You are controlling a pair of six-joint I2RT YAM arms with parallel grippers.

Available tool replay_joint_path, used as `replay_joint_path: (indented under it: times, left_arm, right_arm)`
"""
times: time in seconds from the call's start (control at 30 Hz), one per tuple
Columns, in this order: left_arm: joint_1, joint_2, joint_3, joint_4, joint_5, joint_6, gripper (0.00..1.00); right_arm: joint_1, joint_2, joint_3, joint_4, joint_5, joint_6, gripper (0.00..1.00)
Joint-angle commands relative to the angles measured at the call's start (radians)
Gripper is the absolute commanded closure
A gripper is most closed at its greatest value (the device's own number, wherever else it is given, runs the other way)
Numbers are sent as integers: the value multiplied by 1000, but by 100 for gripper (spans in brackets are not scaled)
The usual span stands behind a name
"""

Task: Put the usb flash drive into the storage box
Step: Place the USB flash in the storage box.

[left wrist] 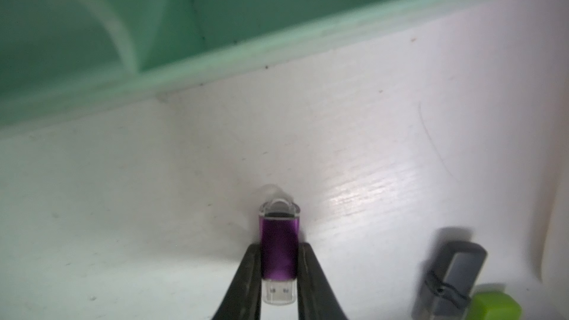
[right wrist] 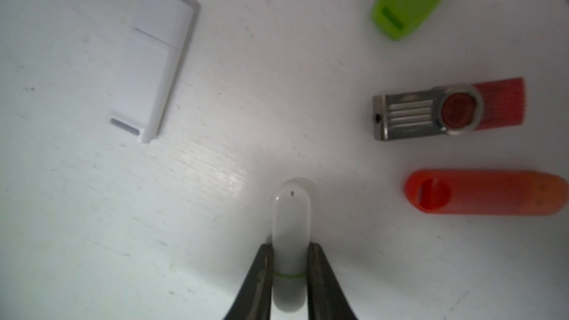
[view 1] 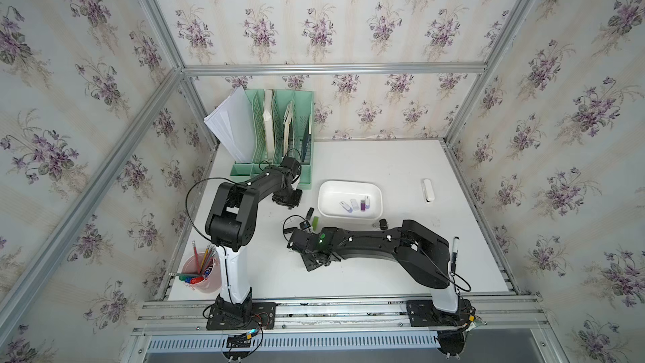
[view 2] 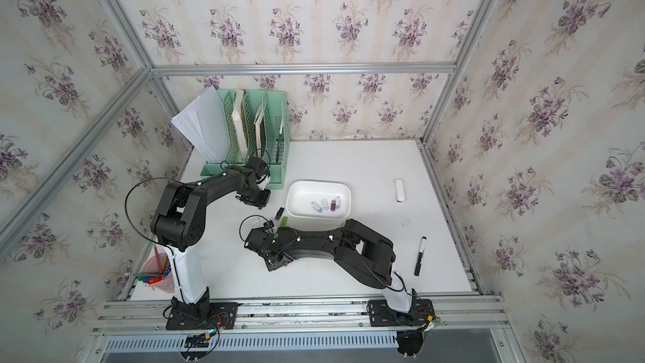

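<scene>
left pincer (left wrist: 279,249) is clamped on a purple usb flash drive (left wrist: 278,238), low by the counter (left wrist: 369,149) beside the mint-green organizer (left wrist: 215,10). right pincer (right wrist: 291,247) grips a white usb flash drive (right wrist: 291,210) near the counter's middle. the storage box (view 1: 335,192) sits mid-counter, four small drives (view 1: 354,204) inside.

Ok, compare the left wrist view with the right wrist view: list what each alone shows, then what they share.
Left wrist only: the left gripper shut on a purple drive, a dark grey drive, the mint-green organizer. Right wrist only: the right gripper shut on a rounded white drive, a flat white drive, a red swivel drive, an orange drive. Both: the lime-green drive, the white table.
</scene>
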Motion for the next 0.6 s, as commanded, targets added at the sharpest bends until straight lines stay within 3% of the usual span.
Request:
replay_joint_path:
  times: [0.0, 0.37, 0.57]
  left_arm:
    - [3, 17, -17, -112, -2, -8, 77]
    - [6, 21, -16, -116, 1, -9, 77]
    - [7, 19, -18, -120, 7, -12, 77]
  right_arm:
    - [1, -9, -1, -17, 3, 10, 79]
    - [-11, -115, 16, -59, 57, 24, 81]
    - [-92, -225, 39, -113, 112, -5, 81]
